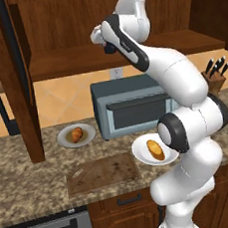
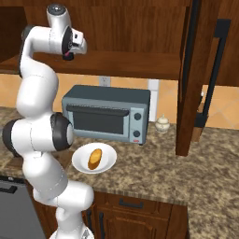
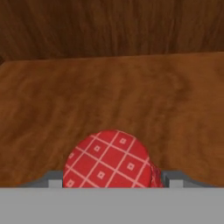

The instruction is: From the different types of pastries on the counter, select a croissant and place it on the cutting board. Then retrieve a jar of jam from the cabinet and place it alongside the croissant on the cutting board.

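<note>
Reaching into the dark wooden cabinet (image 1: 124,14), my gripper (image 3: 114,179) hangs over its plank shelf (image 3: 113,100). The jar of jam (image 3: 109,159), with a red checked lid, sits between my fingers (image 3: 54,180), which press on both of its sides. From the right base view the jar of jam (image 2: 69,56) is a small red spot under the gripper (image 2: 71,54). On the left plate (image 1: 64,139) lies the stubby orange-brown croissant (image 1: 77,134). The longer golden pastry (image 1: 155,150) rests on the right plate (image 1: 141,155). Nothing lies on the cutting board (image 1: 102,172), near the counter's (image 1: 23,181) front edge.
A grey toaster oven (image 1: 130,106) stands on the counter under the shelf. At the back right is a knife block (image 1: 216,77), and a small white pot (image 2: 162,124) sits beside the oven. A wooden cabinet post (image 1: 22,86) rises left of the plates.
</note>
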{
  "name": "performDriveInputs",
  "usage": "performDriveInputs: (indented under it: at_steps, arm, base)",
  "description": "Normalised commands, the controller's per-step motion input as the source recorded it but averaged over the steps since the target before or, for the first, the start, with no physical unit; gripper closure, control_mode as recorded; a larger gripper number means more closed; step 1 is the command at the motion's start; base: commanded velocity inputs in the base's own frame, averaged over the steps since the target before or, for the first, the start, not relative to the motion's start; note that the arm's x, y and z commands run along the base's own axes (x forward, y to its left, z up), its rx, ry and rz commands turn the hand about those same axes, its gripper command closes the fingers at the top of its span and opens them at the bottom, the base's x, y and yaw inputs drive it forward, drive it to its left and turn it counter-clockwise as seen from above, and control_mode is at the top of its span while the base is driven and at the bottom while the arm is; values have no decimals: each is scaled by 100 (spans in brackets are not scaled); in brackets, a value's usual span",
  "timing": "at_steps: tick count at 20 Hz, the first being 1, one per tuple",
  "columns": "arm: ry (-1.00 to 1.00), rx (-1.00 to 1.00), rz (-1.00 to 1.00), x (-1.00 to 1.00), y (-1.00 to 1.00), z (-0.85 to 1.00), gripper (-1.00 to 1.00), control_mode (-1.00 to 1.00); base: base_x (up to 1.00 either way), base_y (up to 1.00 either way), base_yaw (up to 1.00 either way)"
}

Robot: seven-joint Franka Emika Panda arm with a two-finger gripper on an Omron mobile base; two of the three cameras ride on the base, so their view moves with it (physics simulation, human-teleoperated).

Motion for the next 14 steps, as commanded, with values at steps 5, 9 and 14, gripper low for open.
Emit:
performDriveInputs:
  at_steps: [5,9,14]
  arm:
    - [-2,8,-2,-91,15,36,100,-100]
    - [-23,1,-5,-100,27,-40,100,-100]
    - [-27,0,-4,-100,32,-69,100,-100]
  base:
    - [0,0,0]
    - [0,0,0]
    - [0,0,0]
